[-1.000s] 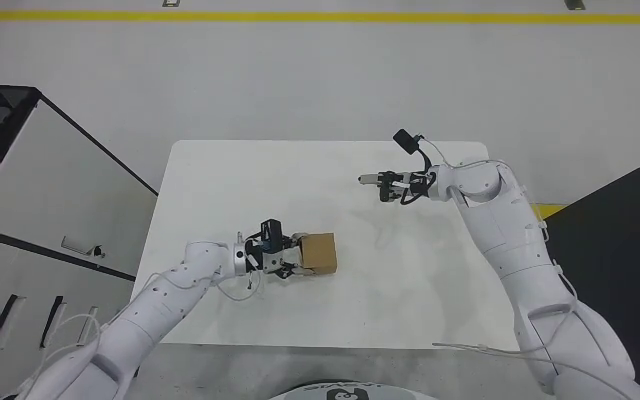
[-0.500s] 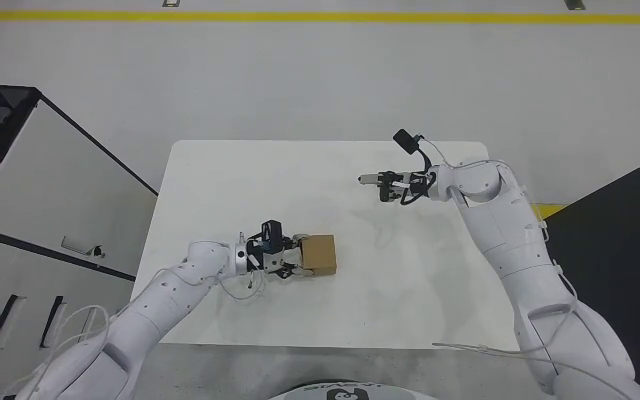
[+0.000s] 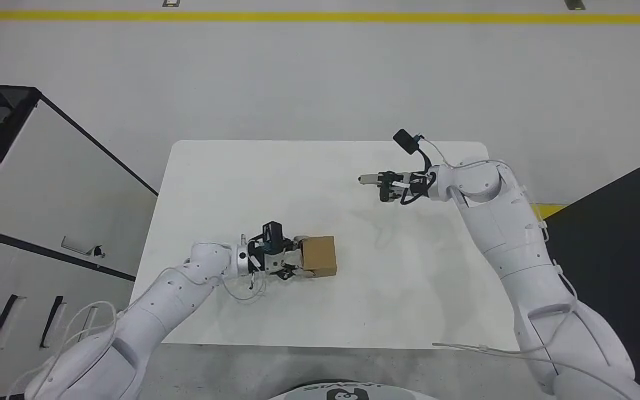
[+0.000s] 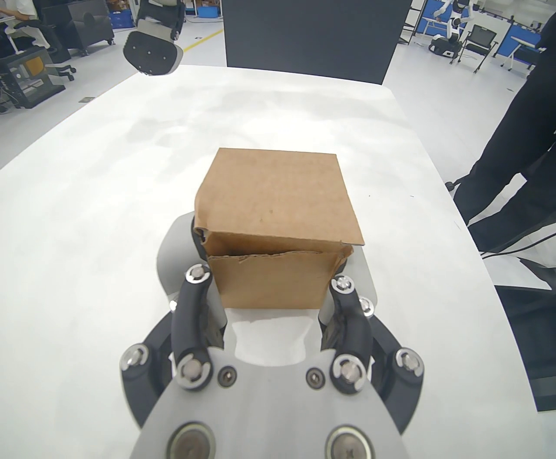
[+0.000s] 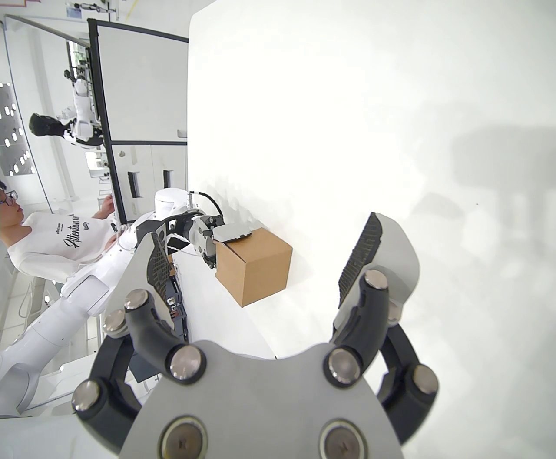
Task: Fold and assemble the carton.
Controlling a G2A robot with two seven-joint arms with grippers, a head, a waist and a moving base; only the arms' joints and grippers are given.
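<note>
A small brown carton (image 3: 320,254) rests on the white table (image 3: 240,190), near its middle, folded into a box shape. In the left wrist view the carton (image 4: 278,204) has its top flap down, with a thin gap along the near edge. My left gripper (image 3: 292,263) is shut on the carton's near end, one finger on each side (image 4: 271,250). My right gripper (image 3: 368,180) hangs open above the table's far right part, well away from the carton, with nothing between its fingers (image 5: 267,234). Its view shows the carton (image 5: 260,265) from afar.
Bare white tabletop surrounds the carton on all sides. A grey cabinet (image 3: 60,190) stands left of the table. A dark panel (image 4: 304,39) stands beyond the table's far end in the left wrist view.
The left forearm has shifted very slightly toward the table's front edge. The carton and the right arm stand as before.
</note>
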